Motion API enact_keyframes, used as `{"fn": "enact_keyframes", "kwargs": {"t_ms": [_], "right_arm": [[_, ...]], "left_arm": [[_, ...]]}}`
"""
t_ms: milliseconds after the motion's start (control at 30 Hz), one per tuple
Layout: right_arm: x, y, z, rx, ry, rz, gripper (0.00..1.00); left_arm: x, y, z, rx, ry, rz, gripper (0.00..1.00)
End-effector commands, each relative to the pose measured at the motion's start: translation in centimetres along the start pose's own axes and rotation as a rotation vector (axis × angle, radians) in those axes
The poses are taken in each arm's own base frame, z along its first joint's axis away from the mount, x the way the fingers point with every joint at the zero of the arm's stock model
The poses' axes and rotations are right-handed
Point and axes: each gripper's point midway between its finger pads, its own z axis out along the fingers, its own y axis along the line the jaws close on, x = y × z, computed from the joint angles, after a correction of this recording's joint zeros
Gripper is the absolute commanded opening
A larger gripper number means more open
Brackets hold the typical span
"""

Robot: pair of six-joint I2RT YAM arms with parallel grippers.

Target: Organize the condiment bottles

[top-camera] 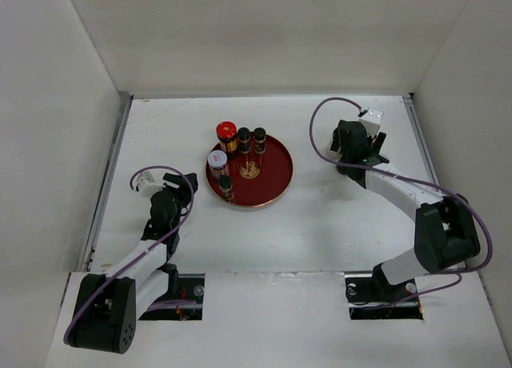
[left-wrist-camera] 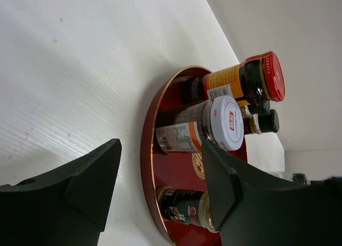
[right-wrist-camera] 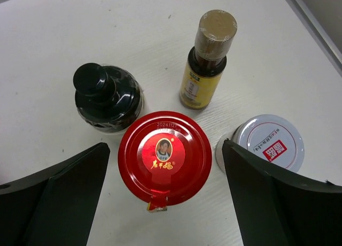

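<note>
Left gripper: partly open, empty, facing the red tray.
Tray: held five bottles, upright.
Right gripper: wide, seemingly straddling a red-lidded jar on the table.
Beside it: black-capped bottle, yellow-labelled bottle, white-lidded jar.

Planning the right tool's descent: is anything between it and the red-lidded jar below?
Nothing visible lies between the open right tool and the red-lidded jar. The white-lidded jar stands close beside it, possibly in one finger's path.

Five condiment bottles upright on tray, four others on table
</note>
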Motion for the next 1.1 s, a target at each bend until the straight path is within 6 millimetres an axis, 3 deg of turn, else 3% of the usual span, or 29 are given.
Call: {"fn": "enact_keyframes", "kwargs": {"t_ms": [0, 133, 333, 500, 600, 833, 1000, 1067], "right_arm": [[-1.5, 0.5, 0.7, -0.007, -0.010, 0.027, 0.94], [-0.6, 0.6, 1.6, -0.010, 0.017, 0.030, 0.92], [0.2, 0.8, 2.7, -0.040, 0.041, 0.067, 0.82], [-0.2, 1.0, 2.4, -0.059, 0.008, 0.088, 0.58], [-0.5, 1.5, 0.8, -0.087, -0.014, 0.102, 0.51], [-3.0, 4.8, -4.8, -0.210, -0.091, 0.101, 0.50], [-5.2, 10.3, -9.2, -0.353, -0.144, 0.066, 0.49], [-5.6, 13.3, -10.9, -0.426, -0.153, 0.051, 0.49]], "left_arm": [[-0.6, -1.2, 0.0, 0.042, -0.023, -0.011, 0.60], [-0.7, -1.2, 0.0, 0.044, -0.026, -0.009, 0.60], [-0.7, -1.2, 0.0, 0.044, -0.026, -0.010, 0.60], [-0.6, -1.3, 0.0, 0.047, -0.023, -0.012, 0.60], [-0.7, -1.2, 0.0, 0.044, -0.028, -0.007, 0.60], [-0.5, -1.2, 0.1, 0.042, -0.021, -0.009, 0.60], [-0.6, -1.2, 0.1, 0.040, -0.026, -0.004, 0.60], [-0.4, -1.2, 0.1, 0.042, -0.018, -0.006, 0.60]]}}
